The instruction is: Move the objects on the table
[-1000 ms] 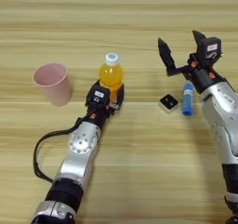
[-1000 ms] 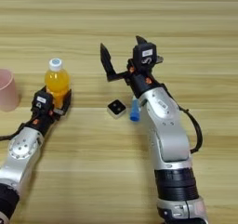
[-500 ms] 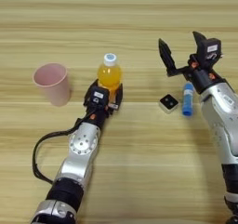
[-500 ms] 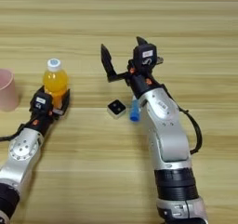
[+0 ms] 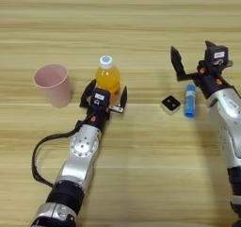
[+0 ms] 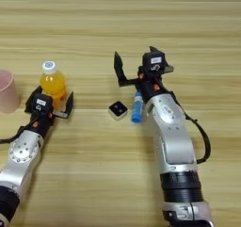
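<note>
Both pincers spread — left pincer (image 5: 104, 95) straddles bottle (image 5: 108, 75).

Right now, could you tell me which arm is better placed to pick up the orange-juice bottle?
Left: the left gripper is open with its fingers either side of the orange-juice bottle, while the right gripper hangs open beyond the blue tube.

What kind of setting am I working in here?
Probably a lab or test bench: a bare plank-wood table holding only a few staged props, such as a pink cup, a juice bottle and a blue tube.
</note>
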Controlling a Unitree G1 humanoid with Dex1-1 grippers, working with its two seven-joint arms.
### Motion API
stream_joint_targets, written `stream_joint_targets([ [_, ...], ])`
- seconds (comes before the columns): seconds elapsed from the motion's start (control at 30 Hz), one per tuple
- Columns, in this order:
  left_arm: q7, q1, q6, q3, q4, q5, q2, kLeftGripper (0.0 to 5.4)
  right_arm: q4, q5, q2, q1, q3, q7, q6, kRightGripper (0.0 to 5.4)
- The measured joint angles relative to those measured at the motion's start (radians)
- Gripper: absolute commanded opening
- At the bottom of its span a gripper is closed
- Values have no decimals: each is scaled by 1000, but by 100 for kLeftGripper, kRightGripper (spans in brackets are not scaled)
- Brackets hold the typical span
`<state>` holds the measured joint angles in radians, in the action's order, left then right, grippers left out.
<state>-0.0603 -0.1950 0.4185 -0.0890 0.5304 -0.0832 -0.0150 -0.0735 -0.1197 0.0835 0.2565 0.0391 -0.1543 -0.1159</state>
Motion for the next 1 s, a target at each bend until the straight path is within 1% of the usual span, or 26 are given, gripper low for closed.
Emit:
stream_joint_targets([
  [0.13, 3, 1, -1, -1, -2, -1, 0, 538, 48, 14, 6, 0, 17, 16, 40, 540],
  [0.2, 4, 3, -7, -1, -10, -2, 0, 538, 88, 16, 13, 0, 27, 16, 55, 540],
  [0.3, 0, 12, -17, -8, -20, -2, 0, 538, 110, 17, 16, 0, 29, 16, 67, 540],
  [0.47, -5, 50, -30, -15, -77, -1, 1, 538, 112, 18, 31, -4, 20, -9, 74, 540],
  [0.73, -11, 105, -63, -26, -148, 2, 2, 538, 112, 20, 61, -41, -5, -60, 81, 540],
  [1.0, -8, 143, -90, -31, -191, 3, 1, 538, 112, 23, 85, -82, -40, -115, 77, 540],
])
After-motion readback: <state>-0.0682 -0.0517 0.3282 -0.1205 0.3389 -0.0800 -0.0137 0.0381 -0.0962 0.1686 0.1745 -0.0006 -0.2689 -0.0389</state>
